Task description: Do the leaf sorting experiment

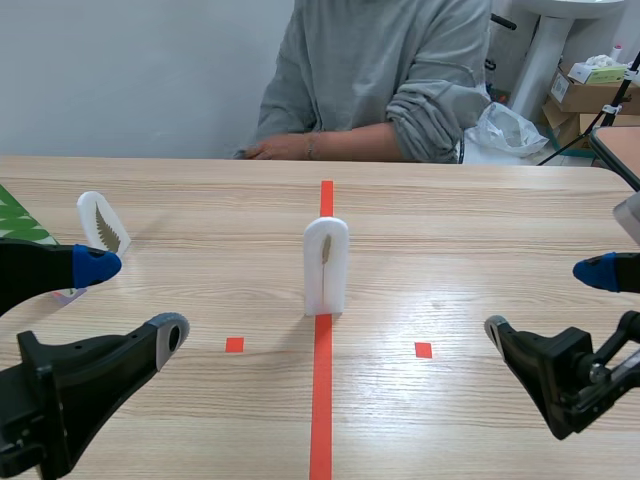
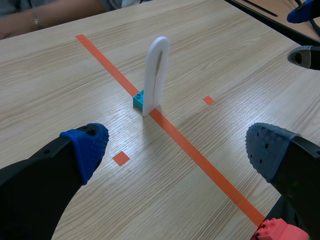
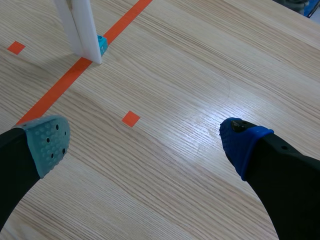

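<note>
Across the whole view: pale wood table (image 1: 480, 230), with open surface on either side of the orange tape line and its far edge under the forearms of the person (image 1: 380, 70).
- Seated at that far edge: the person, in grey sleeves, one hand (image 1: 275, 150) on the top.
- Beyond the far right corner: boxes (image 1: 590, 95), print too small to read.
- Low at near left: left gripper (image 1: 133, 300), fingers wide apart, holding nothing.
- Low at near right: right gripper (image 1: 545, 300), fingers apart, holding nothing.
- Upright on the tape line at centre, well apart from both grippers: white holder (image 1: 326, 265), containing one leaf (image 1: 325, 248).
- At far left, near the left gripper: second holder (image 1: 102, 222), containing one leaf.
- At the left edge, partly seen: green card (image 1: 18, 215).
- Touching the centre holder's base: blue brick (image 2: 138, 99).
- Under the left gripper, only a corner showing: red brick (image 2: 275, 231).
</note>
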